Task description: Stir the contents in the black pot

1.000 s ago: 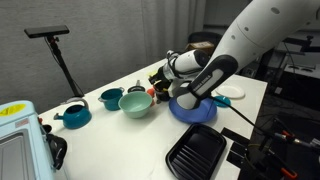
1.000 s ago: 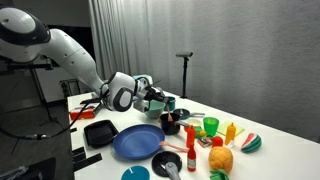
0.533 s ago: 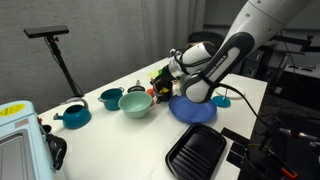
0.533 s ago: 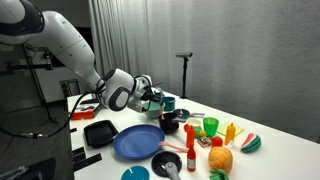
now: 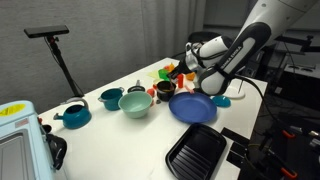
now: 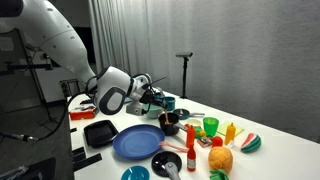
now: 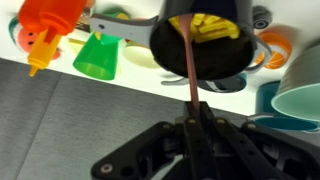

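MID-STIR: You have the gripper [image 7: 195,118] pinched shut on a thin brown stick [image 7: 188,75], whose far end reaches the black pot [image 7: 215,58] straight ahead; the pot, with yellow pieces [image 7: 210,24] inside, stands toward the far side of the white table [image 5: 130,135], near the blue plate [image 5: 195,110], with a green cup [image 7: 97,55] to its left and a teal bowl [image 7: 300,100] to its right in the wrist view; the stirring itself looks to be the step in hand (whether the tip touches the food cannot be told); your next move likely calls for lowering the tip and circling inside the rim, gently, lest the light pot slide; the tabletop is crowded, a grey curtain [image 6: 230,50] behind.
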### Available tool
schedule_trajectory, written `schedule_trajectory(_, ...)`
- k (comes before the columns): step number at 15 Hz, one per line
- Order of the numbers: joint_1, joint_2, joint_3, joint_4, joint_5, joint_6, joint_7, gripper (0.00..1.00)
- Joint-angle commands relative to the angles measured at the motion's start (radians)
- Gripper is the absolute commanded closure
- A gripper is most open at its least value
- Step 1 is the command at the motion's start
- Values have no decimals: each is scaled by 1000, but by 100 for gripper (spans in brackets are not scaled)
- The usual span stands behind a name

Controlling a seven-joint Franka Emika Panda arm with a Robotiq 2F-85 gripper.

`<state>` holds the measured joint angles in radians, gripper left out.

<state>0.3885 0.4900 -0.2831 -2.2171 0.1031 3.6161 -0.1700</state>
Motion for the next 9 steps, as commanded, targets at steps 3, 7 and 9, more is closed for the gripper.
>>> schedule_trajectory(3,113,16,-100,-7,120,75,-55,98)
schedule_trajectory(7,107,37,-68,19,104,55,-17,98)
schedule_trajectory(9,112,52,-75,34,107,56,-29,98)
